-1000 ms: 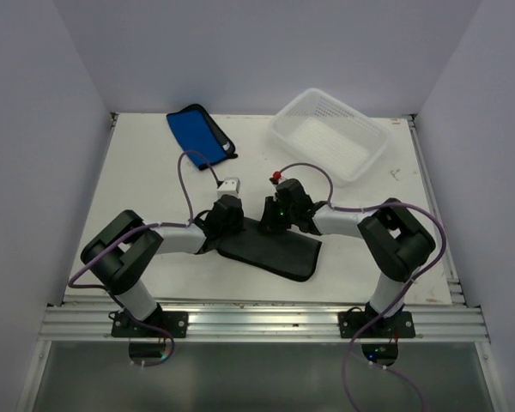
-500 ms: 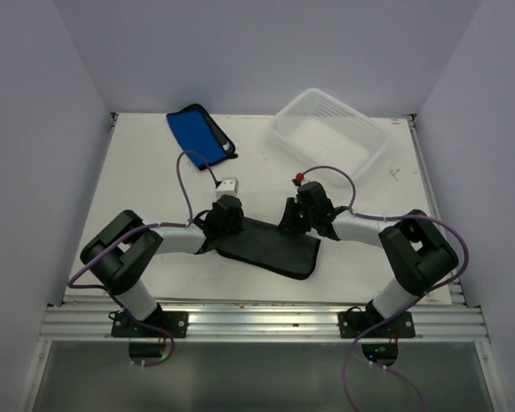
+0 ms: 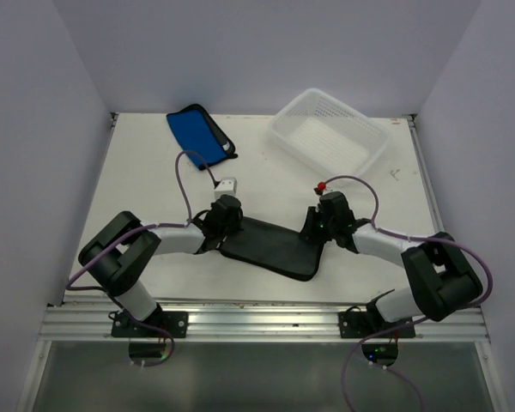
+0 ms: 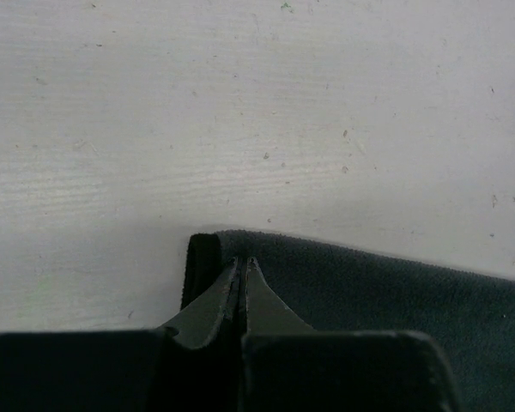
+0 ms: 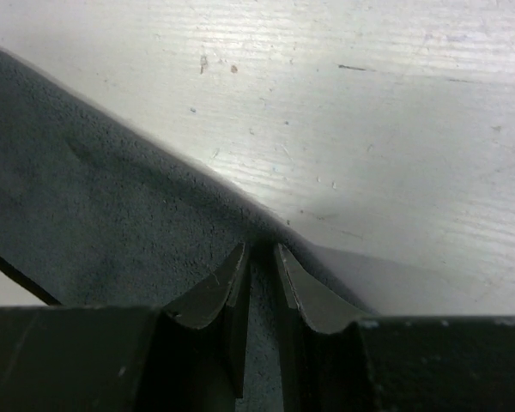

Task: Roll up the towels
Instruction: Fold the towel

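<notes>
The dark grey towel [image 3: 270,249] lies flat at the front middle of the table. My left gripper [image 3: 223,233] is pressed down at its left corner, jaws shut on the cloth [image 4: 369,292]; the corner edge curls up beside the left gripper [image 4: 243,262]. My right gripper [image 3: 314,233] is at the towel's far right corner. In the right wrist view the right gripper [image 5: 262,251] is nearly closed, with a strip of the towel [image 5: 94,215] lying loose in the narrow gap. The bright blue towel [image 3: 197,136] with black edging lies flat at the back left, away from both grippers.
A white perforated basket [image 3: 379,146] stands at the back right, tilted and empty. The table's front edge runs along a metal rail just behind the arm bases. Purple cables loop over both arms.
My right gripper has moved right and slightly nearer along the dark towel's far edge, from its middle to its right corner. The left gripper has stayed at the left corner.
</notes>
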Robot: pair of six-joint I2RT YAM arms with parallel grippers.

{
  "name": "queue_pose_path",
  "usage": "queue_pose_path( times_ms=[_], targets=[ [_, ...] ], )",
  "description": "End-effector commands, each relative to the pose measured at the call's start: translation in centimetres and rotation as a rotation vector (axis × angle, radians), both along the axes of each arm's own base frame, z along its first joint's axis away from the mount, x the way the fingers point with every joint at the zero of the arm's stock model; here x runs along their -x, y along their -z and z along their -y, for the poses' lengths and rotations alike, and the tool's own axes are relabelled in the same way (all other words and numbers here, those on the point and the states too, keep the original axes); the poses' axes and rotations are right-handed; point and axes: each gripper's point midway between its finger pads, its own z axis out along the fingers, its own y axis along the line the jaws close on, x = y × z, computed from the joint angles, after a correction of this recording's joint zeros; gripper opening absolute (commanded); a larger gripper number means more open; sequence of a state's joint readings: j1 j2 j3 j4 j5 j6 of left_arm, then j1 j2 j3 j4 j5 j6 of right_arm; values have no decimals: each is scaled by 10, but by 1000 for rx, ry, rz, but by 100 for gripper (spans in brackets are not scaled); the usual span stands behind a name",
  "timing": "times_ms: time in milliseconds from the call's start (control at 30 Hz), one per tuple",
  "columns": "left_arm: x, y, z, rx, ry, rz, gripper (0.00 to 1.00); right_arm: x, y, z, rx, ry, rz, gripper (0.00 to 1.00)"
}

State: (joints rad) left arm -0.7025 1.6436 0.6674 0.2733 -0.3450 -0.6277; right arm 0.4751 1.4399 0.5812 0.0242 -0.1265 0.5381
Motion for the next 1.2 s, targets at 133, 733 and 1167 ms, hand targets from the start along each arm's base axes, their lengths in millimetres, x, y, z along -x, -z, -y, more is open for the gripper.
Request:
queue_pose_path(
  times_ms=[133, 733, 1167],
  targets=[
    [-4, 0, -13, -35, -62, 6, 0, 10, 2, 19, 65, 8, -6, 24],
    [-2, 3, -18, -29, -71, -22, 0, 30, -8, 45, 132, 59, -16, 37],
    [6, -3, -17, 12, -63, -24, 0, 19, -19, 34, 113, 38, -29, 37]
  ],
)
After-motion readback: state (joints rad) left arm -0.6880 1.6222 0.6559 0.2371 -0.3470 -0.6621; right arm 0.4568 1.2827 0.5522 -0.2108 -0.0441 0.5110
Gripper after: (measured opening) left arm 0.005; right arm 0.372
